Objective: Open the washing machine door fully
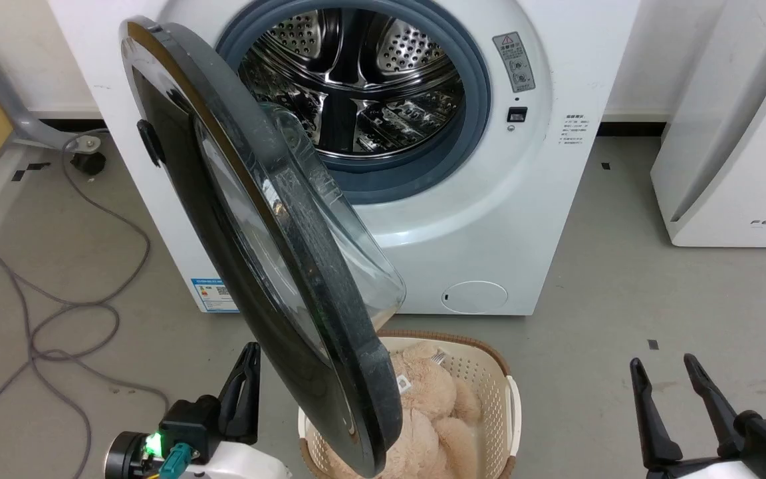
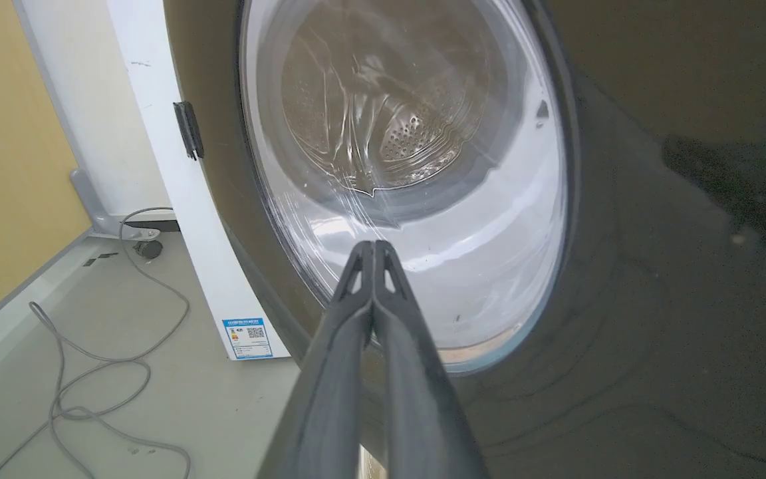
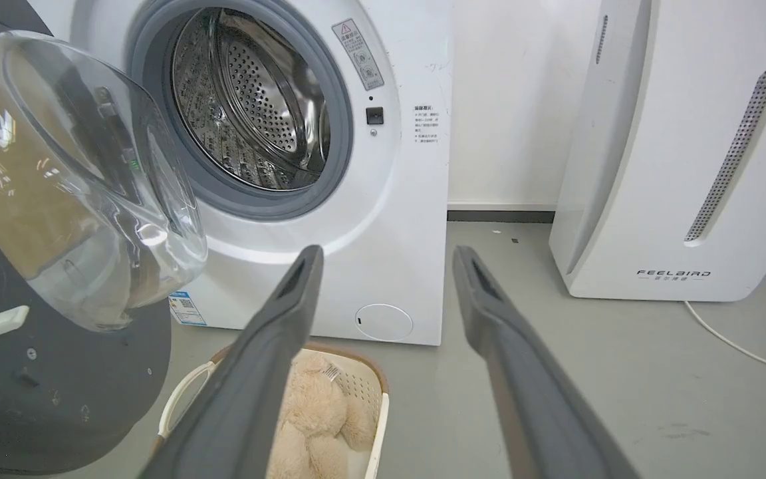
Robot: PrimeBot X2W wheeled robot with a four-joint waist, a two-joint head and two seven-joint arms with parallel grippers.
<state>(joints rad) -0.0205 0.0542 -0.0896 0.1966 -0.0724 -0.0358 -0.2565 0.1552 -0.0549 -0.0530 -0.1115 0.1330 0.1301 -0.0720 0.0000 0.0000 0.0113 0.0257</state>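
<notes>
The white washing machine [image 1: 522,219] stands ahead with its steel drum [image 1: 363,80] exposed. Its black round door [image 1: 177,166], hinged on the left, swings out towards me about halfway, and the glass bowl [image 1: 350,246] bulges to the right. My left gripper [image 1: 250,349] is shut and empty, low on the door's outer side. In the left wrist view its tips [image 2: 371,249] point at the door's window [image 2: 423,166] on the glossy black face [image 2: 655,299]; whether they touch it is unclear. My right gripper [image 1: 662,362] hangs open at lower right, apart from the door [image 3: 37,392].
A cream basket [image 1: 483,372] holding a beige plush toy [image 1: 423,399] sits on the floor under the door's lower edge. The white FEELBIRD appliance [image 1: 735,133] stands to the right. Grey cables [image 1: 57,319] loop on the floor at left, near a grey bracket [image 1: 10,106].
</notes>
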